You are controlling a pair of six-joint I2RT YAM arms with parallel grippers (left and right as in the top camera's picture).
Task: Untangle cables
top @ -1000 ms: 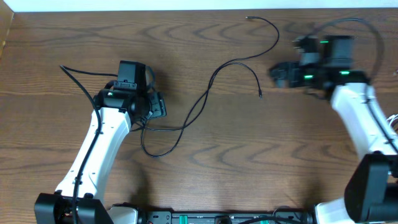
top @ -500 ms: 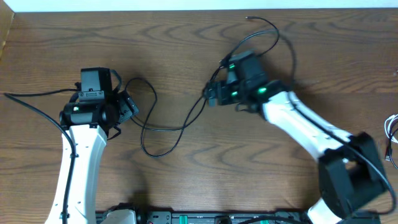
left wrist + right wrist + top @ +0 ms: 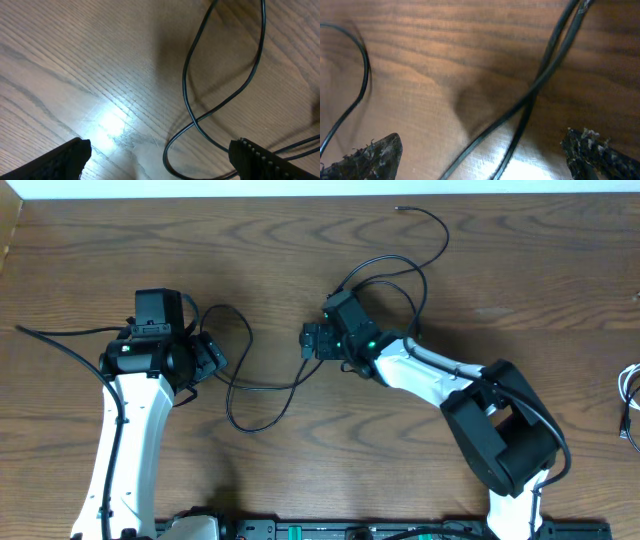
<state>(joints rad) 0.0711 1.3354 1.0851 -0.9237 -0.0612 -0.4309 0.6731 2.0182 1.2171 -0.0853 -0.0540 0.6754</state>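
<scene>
The right arm [image 3: 420,375] reaches to the middle of the tabletop [image 3: 100,240], and its jaws are wide open and hold nothing. In the right wrist view two strands of the black cable [image 3: 534,92] cross each other on the wood between the two fingertips [image 3: 375,155], and neither fingertip touches a strand there. The left arm [image 3: 135,430] stands at the left side, and its jaws are also spread wide and empty. In the left wrist view the same cable makes a narrow loop that crosses itself on the wood between the fingertips [image 3: 270,160], apart from both of them. Seen from above, this cable is one long thin line on the tabletop. One small plug [image 3: 398,208] lies near the far edge. From it the cable bends down toward the right arm's jaws, passes beneath them, then goes left and toward the near edge in a wide curve, and rises again to an arc just beside the left arm's jaws. Where its other end lies I cannot tell. A white cable [image 3: 628,390] lies at the right edge of the tabletop, well apart from both arms, and only part of it is in view.
</scene>
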